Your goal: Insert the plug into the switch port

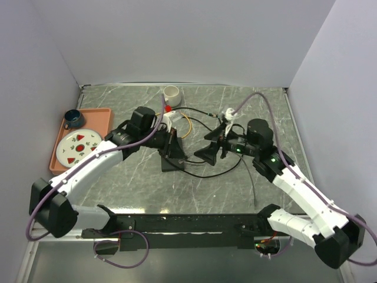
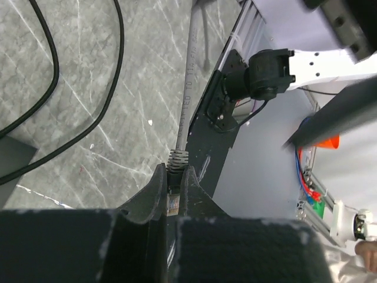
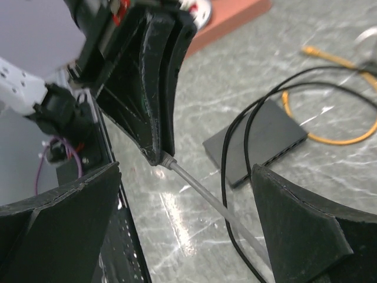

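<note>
My left gripper (image 2: 172,169) is shut on the plug (image 2: 171,199), a clear-tipped connector whose ribbed boot and grey cable (image 2: 187,76) stick out past the fingertips. It hangs tilted well above the marble table. In the right wrist view the left gripper (image 3: 158,154) is at upper left, with the grey cable (image 3: 206,197) trailing down to the right. The flat black box (image 3: 259,141) lies on the table beyond it, apart from the plug. I cannot make out its switch port. My right gripper (image 3: 185,171) stands wide open near the cable without touching it. From above, the left gripper (image 1: 175,154) and right gripper (image 1: 207,154) face each other.
Two black cables (image 3: 235,153) loop over the box, and a yellow cable (image 3: 330,138) lies behind it. An orange tray (image 1: 100,118) at the left carries a plate and a blue mug (image 1: 73,118). A white cup (image 1: 171,93) stands at the back. The black base rail (image 1: 188,224) runs along the front.
</note>
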`<state>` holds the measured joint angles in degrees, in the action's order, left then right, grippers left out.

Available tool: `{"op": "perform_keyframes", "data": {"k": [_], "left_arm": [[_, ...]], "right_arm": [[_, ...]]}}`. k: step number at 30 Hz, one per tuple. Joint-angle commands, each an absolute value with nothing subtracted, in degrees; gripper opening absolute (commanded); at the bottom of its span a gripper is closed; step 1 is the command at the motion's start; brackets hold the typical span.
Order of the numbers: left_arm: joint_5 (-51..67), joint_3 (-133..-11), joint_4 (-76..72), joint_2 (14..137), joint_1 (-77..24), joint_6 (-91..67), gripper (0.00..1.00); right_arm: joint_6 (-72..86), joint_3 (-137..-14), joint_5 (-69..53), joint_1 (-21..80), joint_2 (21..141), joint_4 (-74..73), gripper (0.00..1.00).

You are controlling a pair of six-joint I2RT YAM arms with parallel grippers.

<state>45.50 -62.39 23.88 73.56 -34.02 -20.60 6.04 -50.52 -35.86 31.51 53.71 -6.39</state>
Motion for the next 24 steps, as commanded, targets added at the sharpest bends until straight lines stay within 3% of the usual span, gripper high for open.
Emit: {"op": "perform_keyframes", "data": {"k": [1,11,15,20,23,24], "left_arm": [[47.4,-66.9,26.2,77.0,-34.7,-17.1,0.01],[46.8,-68.1,26.4,79.3,-34.7,-15.2,0.01],[47.5,-69.3,27.1,80.1,-34.7,-14.6,0.01],[48.7,-70.5,28.6,80.6,-34.7,-13.0,0.01],[48.7,-70.6,28.9,80.6,-34.7,-12.7,0.01],[48.3,-70.6,29.1,80.6,-34.7,-12.7,0.01]], "right_arm": [[1.9,-52.1,-37.2,34.1,57.6,-3.4,1.00],[-1.5,-49.5,-36.3,36.2,61.3,-4.4,0.99],[-3.4,-49.3,-38.5,36.4,62.9,-5.1,0.92],[-4.1,-48.5,-37.3,36.5,63.9,-4.9,0.91],[-4.0,-48.7,-38.8,36.7,64.5,-4.6,0.85],[-4.3,-48.8,-39.1,36.9,65.0,-4.8,0.77]]}}
